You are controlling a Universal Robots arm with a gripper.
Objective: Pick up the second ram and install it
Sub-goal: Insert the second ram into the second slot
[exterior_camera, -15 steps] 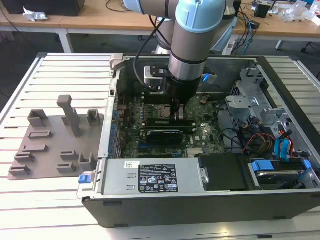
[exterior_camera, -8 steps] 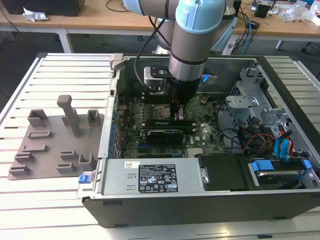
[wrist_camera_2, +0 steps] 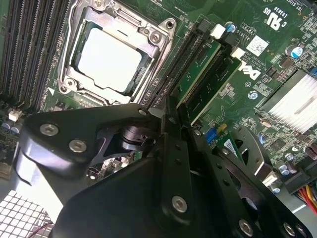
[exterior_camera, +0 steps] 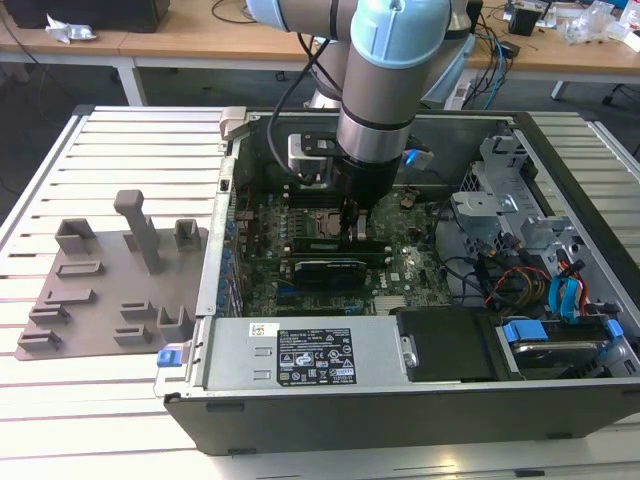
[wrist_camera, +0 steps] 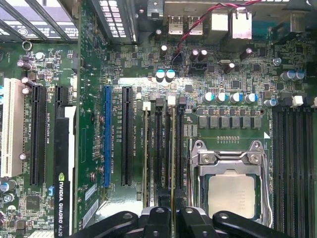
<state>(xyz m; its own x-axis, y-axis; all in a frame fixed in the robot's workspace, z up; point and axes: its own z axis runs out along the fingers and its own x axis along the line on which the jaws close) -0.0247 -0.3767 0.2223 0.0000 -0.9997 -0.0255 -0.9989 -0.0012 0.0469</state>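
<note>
One gripper [exterior_camera: 352,222] holds the second ram [wrist_camera_2: 198,64] edge-down over motherboard slots [wrist_camera: 161,148].

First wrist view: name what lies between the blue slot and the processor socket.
In the first wrist view: a long black slot, then memory slots, between the blue slot and processor socket.

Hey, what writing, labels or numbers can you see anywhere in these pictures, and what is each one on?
White label on the power supply: printed lines and marks, too small to read.
Graphics card: white lettering along its edge, not quoted here.
Motherboard: white printed logo and marks beside the memory slots, not quoted here.
White sticker on the motherboard: too small to read.
</note>
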